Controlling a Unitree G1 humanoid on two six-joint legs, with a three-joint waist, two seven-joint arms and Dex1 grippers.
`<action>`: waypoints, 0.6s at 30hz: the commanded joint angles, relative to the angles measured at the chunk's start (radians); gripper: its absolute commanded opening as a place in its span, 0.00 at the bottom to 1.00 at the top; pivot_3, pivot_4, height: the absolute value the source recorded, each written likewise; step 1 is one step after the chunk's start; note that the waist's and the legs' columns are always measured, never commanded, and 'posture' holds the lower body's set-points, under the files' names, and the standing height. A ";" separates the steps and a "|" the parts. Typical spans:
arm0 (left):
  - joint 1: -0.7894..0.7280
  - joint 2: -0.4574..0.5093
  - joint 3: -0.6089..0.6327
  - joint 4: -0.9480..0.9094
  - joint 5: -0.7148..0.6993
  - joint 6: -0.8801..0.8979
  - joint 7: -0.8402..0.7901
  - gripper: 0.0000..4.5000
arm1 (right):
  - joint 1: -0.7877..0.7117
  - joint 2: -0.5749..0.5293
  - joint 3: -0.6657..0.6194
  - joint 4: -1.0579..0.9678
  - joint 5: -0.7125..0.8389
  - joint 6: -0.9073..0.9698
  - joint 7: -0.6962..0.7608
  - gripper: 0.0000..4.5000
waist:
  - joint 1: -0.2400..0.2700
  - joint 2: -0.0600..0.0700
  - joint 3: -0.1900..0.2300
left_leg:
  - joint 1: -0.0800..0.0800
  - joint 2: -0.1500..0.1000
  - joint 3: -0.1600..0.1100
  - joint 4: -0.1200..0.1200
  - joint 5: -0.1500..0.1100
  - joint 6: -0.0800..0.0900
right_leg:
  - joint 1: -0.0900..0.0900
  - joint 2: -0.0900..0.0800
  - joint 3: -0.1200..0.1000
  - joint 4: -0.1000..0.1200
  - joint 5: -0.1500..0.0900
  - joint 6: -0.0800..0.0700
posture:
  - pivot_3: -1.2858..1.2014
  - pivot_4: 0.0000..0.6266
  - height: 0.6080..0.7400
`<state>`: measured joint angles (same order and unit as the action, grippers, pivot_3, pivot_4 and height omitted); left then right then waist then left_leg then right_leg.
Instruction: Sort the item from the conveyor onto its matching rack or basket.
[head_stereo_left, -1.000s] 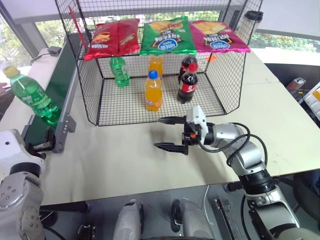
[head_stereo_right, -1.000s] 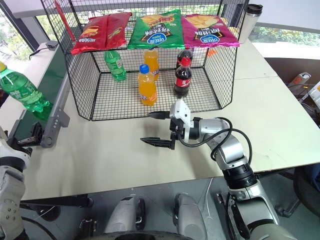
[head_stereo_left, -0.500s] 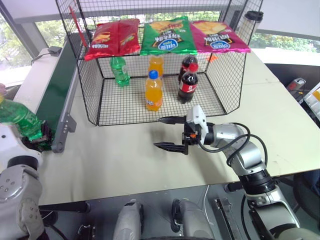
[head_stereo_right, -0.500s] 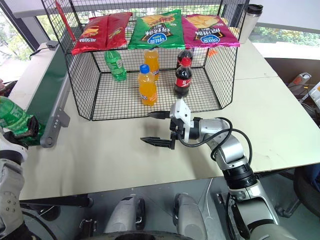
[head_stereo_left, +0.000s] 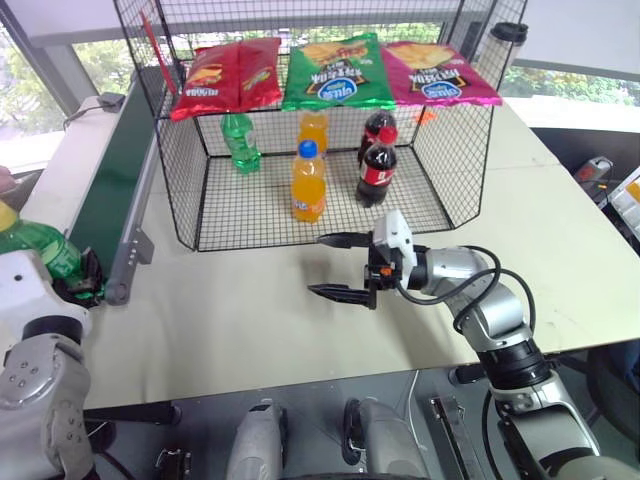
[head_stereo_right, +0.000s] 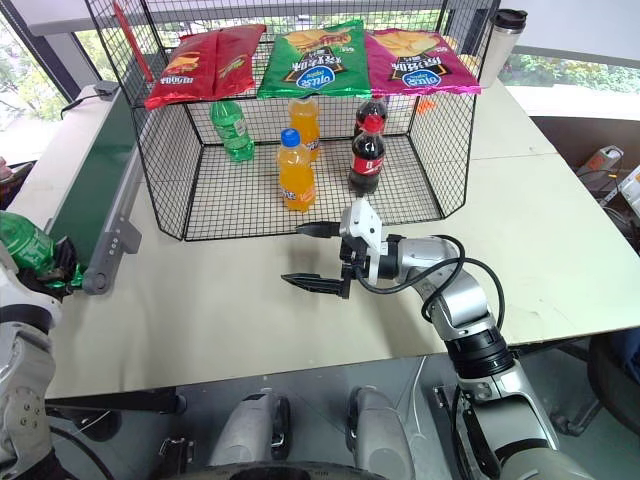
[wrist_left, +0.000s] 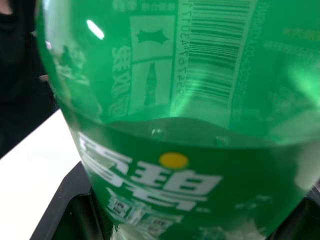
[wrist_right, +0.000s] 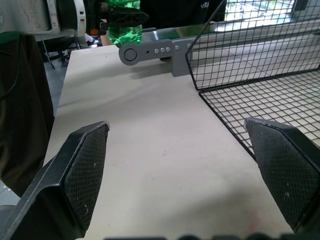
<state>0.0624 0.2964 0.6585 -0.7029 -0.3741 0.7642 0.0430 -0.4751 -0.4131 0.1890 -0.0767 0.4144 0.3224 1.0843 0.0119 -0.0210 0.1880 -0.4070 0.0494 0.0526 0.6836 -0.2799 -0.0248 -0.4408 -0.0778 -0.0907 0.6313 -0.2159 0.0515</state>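
The item, a clear green bottle (head_stereo_left: 42, 250) with a yellow cap, leans to the left at the near end of the conveyor (head_stereo_left: 118, 165). My left gripper (head_stereo_left: 84, 281) is shut on its lower part. The left wrist view shows the bottle's label (wrist_left: 170, 150) up close. The right wrist view shows the held bottle (wrist_right: 124, 22) past the conveyor's grey roller end (wrist_right: 150, 50). My right gripper (head_stereo_left: 338, 266) hangs open over the table, just in front of the black wire-mesh basket (head_stereo_left: 178, 170), with nothing between its fingers.
Inside the basket stand a green bottle with a green cap (head_stereo_left: 239, 141), two orange bottles (head_stereo_left: 307, 182) and two cola bottles (head_stereo_left: 377, 166). Three chip bags (head_stereo_left: 335, 72) lie on its upper shelf. A silvery cup with a black lid (head_stereo_left: 507, 33) stands behind it on the right.
The green bottle dropped from leaning over the belt's end down to the left, into my left gripper, which shut on it. The right arm stayed still.
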 joint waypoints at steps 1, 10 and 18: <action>-0.049 0.061 0.020 -0.091 -0.020 0.017 -0.005 0.61 | -0.004 -0.007 -0.011 -0.043 0.011 -0.001 0.001 1.00 | 0.001 0.000 0.000 | 0.000 0.000 0.000 0.000 0.000 0.000 | 0.000 0.000 0.000 0.000 0.001 0.001 | 0.52 0.24 1.00; -0.167 0.147 -0.010 -0.140 -0.120 0.120 -0.029 0.61 | -0.011 -0.007 -0.015 -0.033 -0.014 0.000 -0.032 1.00 | 0.000 0.000 0.000 | -0.001 0.000 0.000 0.000 0.000 0.000 | 0.000 0.000 0.000 0.000 0.001 0.001 | 0.52 0.24 1.00; -0.226 0.145 -0.212 -0.114 -0.110 0.105 -0.057 0.61 | -0.039 0.005 0.003 0.094 -0.170 -0.090 -0.149 1.00 | 0.002 0.000 0.000 | 0.000 0.000 0.000 0.000 0.000 0.000 | 0.000 0.000 0.000 0.000 0.001 0.001 | 0.52 0.24 1.00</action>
<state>-0.1323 0.4298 0.4673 -0.7873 -0.5011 0.9115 -0.0140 -0.4938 -0.4120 0.1959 0.0221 0.2578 0.2544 0.9529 0.0135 -0.0212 0.1880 -0.4075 0.0491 0.0528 0.6838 -0.2798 -0.0248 -0.4409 -0.0777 -0.0908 0.6309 -0.2151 0.0528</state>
